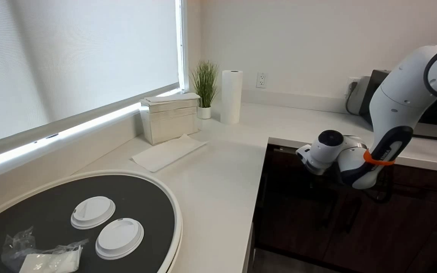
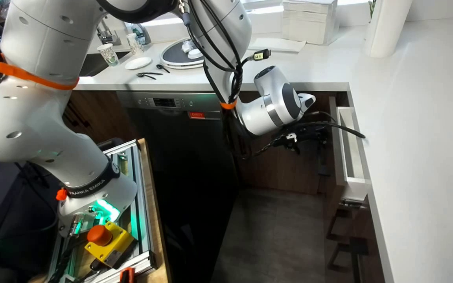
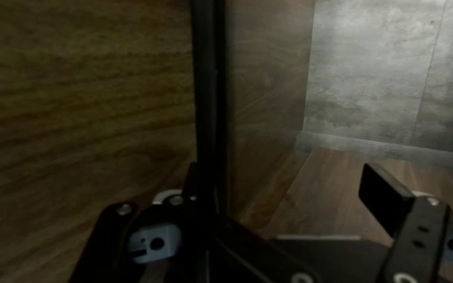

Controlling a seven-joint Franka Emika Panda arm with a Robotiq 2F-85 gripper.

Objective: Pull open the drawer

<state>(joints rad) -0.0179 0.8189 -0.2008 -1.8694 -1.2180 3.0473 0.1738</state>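
Note:
The drawer (image 2: 356,189) stands partly out from under the right-hand counter in an exterior view. Its pale inner box shows behind its dark brown front. In the other exterior picture this area is too dark to make it out. My gripper (image 2: 315,139) is low beside the drawer's front. In the wrist view my gripper (image 3: 283,188) is open, fingers wide apart, with nothing seen held. A dark vertical bar (image 3: 207,98) runs past the left finger, by a brown wooden panel (image 3: 85,98). I cannot tell whether finger and bar touch.
A black cable (image 2: 340,126) runs from the hand over the drawer to the counter edge. The white counter (image 2: 419,157) overhangs the drawer. A dishwasher (image 2: 175,129) and cabinet doors (image 1: 385,223) stand nearby. A paper towel roll (image 1: 231,96) stands on the counter.

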